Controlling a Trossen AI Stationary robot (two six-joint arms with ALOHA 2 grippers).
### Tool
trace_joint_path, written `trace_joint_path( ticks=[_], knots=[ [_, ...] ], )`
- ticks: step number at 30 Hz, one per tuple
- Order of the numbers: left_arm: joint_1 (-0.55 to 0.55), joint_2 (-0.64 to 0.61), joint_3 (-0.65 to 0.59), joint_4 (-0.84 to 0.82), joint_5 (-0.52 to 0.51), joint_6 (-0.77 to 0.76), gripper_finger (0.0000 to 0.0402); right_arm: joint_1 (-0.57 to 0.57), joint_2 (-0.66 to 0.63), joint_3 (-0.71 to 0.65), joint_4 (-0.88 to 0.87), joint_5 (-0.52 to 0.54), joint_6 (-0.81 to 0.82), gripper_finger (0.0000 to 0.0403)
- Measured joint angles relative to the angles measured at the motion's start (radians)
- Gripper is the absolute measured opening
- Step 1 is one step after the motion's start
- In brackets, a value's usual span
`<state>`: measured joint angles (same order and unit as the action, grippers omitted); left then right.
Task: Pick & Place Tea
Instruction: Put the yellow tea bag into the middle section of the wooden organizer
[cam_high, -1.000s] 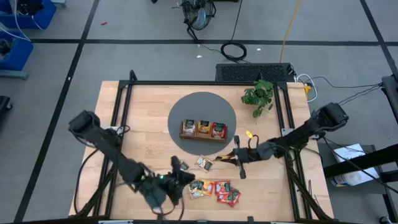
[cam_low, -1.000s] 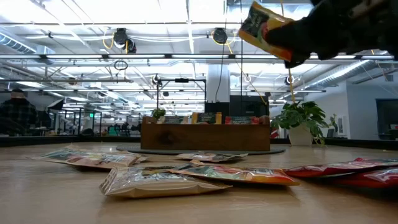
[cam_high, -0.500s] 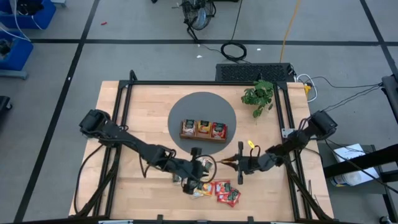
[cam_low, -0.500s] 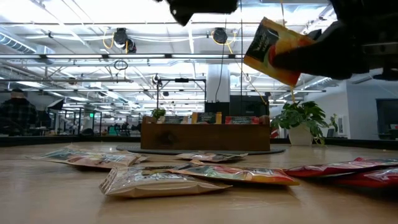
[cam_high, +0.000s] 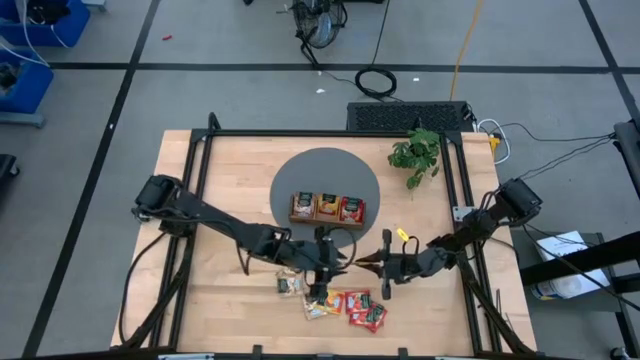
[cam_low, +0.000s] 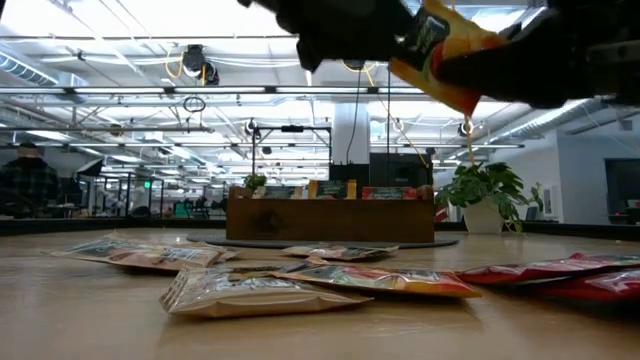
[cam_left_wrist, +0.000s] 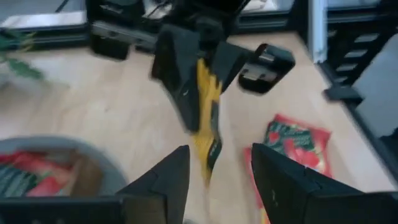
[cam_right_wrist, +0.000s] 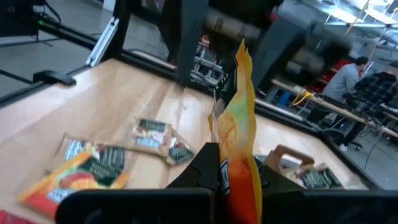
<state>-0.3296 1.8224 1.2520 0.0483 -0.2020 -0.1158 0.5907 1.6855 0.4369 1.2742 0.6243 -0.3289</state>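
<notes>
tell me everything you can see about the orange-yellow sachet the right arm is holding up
The orange-yellow sachet is a flat, glossy packet with a dark green printed band near its top. It hangs in the air above the table, clear of the loose sachets lying there. The right gripper is shut on its lower edge, holding it edge-up. The left gripper stands open around its free end, with the fingers on either side of it.

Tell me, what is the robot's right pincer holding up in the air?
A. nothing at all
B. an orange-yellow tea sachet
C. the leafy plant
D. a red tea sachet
B: the right pincer is clamped shut on an orange-yellow tea sachet, lifted above the table, while the left pincer reaches toward it with fingers apart.
</notes>
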Motion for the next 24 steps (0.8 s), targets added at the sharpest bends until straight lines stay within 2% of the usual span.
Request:
trace_joint_path(
  ticks=[4,11,14,19,20,24],
  knots=[
    [0.010,0.018,-0.002,0.035,0.059,0.000,0.0175,0.000,0.000,0.017,-0.036,0.000,-0.006,0.0004],
    [0.021,0.028,-0.001,0.040,0.064,0.000,0.0170,0.000,0.000,0.016,-0.019,0.000,-0.013,0.0004],
    [0.022,0.039,-0.002,0.055,0.063,0.005,0.0136,0.000,0.000,0.016,-0.014,0.000,-0.016,0.0004],
    [0.034,0.051,-0.003,0.072,0.061,0.032,0.0026,0.000,0.000,0.016,-0.015,-0.001,-0.016,0.0004],
    [0.036,0.051,-0.003,0.072,0.061,0.035,0.0014,0.000,0.000,0.016,-0.015,0.000,-0.016,0.0004],
    [0.039,0.051,-0.003,0.063,0.058,0.048,0.0007,0.000,0.000,0.016,-0.029,-0.001,-0.008,0.0004]
  ],
)
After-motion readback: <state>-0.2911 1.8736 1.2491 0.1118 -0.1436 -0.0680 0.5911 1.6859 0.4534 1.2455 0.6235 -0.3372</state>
